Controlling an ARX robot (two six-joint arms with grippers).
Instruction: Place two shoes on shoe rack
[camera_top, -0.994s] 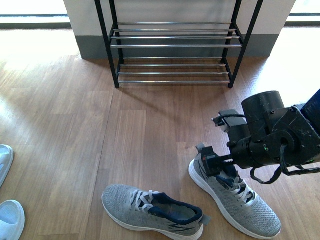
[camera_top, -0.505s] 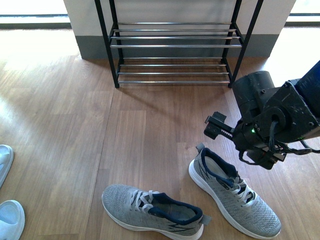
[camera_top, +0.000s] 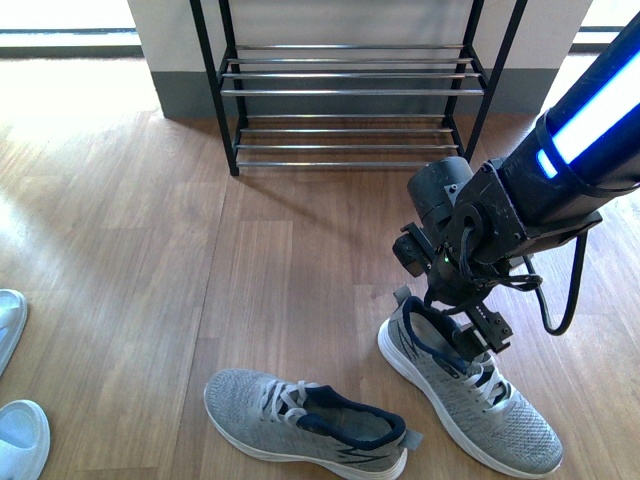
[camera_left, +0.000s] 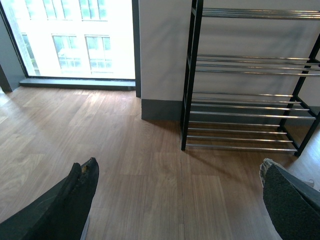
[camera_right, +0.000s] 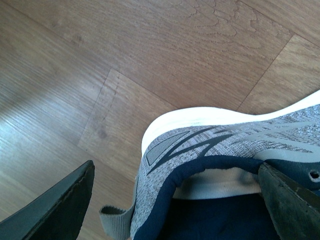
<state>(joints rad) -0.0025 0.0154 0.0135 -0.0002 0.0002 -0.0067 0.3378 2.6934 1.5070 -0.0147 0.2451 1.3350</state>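
Two grey knit sneakers lie on the wood floor in front of the shoe rack (camera_top: 350, 90). One sneaker (camera_top: 305, 425) rests low in the middle, the other sneaker (camera_top: 490, 405) to the right. My right gripper (camera_top: 462, 335) hangs open over the heel of the right one. In the right wrist view that sneaker's heel collar (camera_right: 200, 150) sits between the open fingers (camera_right: 60, 205) of the right gripper (camera_right: 175, 200): one finger is outside the heel, the other at the navy opening. My left gripper (camera_left: 182, 200) is open over bare floor, facing the shoe rack (camera_left: 250, 100).
Two pale slides (camera_top: 20, 440) lie at the floor's left edge. The rack stands against a white wall with a grey skirting (camera_top: 190, 95). A bright window (camera_left: 75, 35) is to the left of the rack.
My right arm rose off the right sneaker's heel, turned its wrist, and came back down over the heel collar. Neither sneaker has moved.
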